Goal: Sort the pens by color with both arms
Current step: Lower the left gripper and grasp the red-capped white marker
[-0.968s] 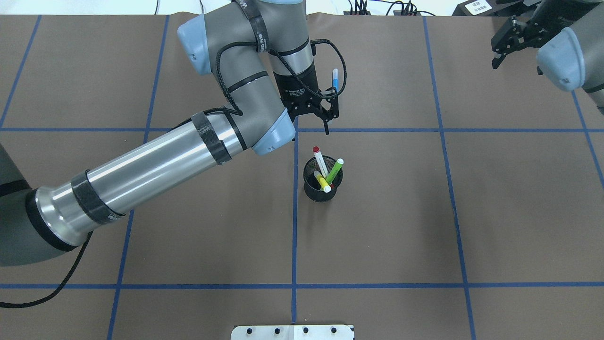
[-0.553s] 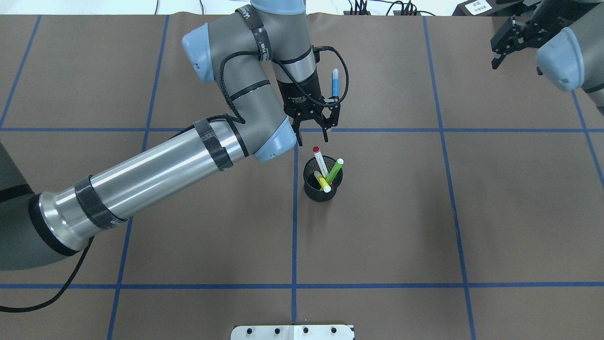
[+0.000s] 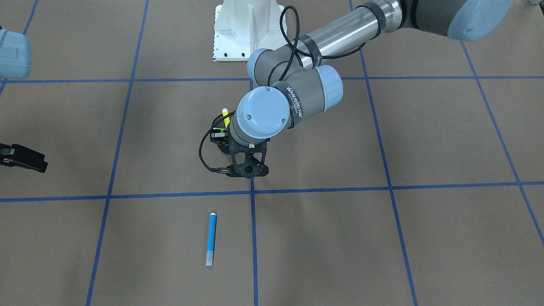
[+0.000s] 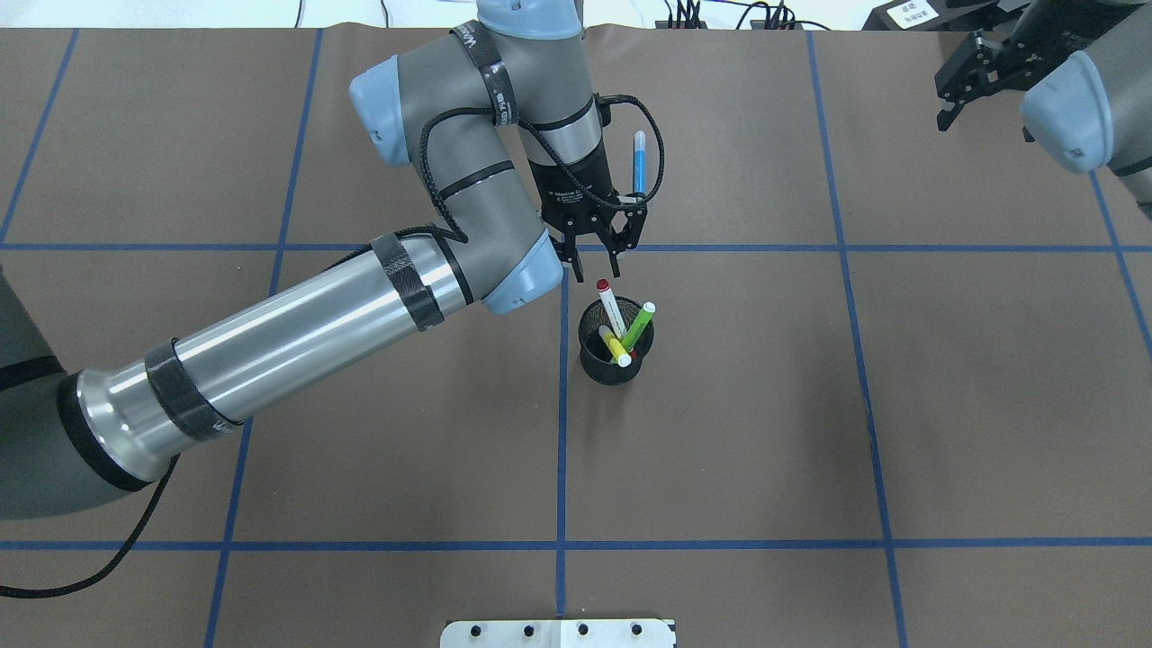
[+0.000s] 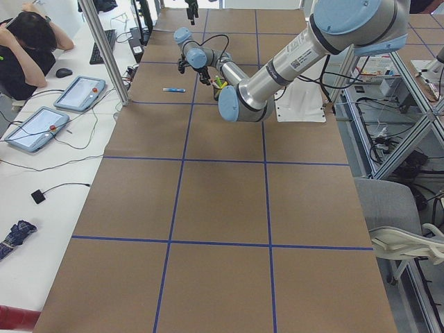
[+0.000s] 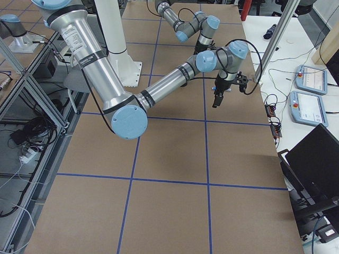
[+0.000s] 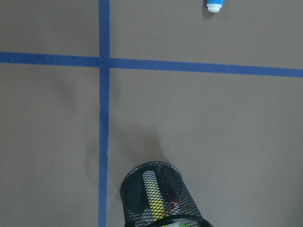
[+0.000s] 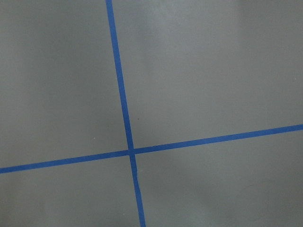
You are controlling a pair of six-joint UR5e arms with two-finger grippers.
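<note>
The blue pen [image 4: 639, 162] lies flat on the brown table beyond the blue line; it also shows in the front view [image 3: 211, 239]. The red-capped white pen [image 4: 612, 310], the green pen [image 4: 640, 324] and the yellow pen [image 4: 616, 346] stand tilted in the black mesh cup [image 4: 596, 364]. My left gripper [image 4: 595, 268] is half open and empty, pointing down just beyond the red cap, between the cup and the blue pen. The left wrist view shows the cup [image 7: 161, 194] at its bottom edge. My right gripper [image 4: 983, 124] is open and empty, high over the far right corner.
Blue tape lines [image 4: 720, 247] split the brown table into squares. The robot's white base plate [image 4: 558, 633] is at the near edge. Cables and boxes [image 4: 720, 18] lie past the far edge. The left arm's black cable [image 4: 652, 135] loops at the wrist.
My left gripper has moved away from the blue pen toward the cup and turned slightly, closing partway. The blue pen lies still. The right arm has barely moved.
</note>
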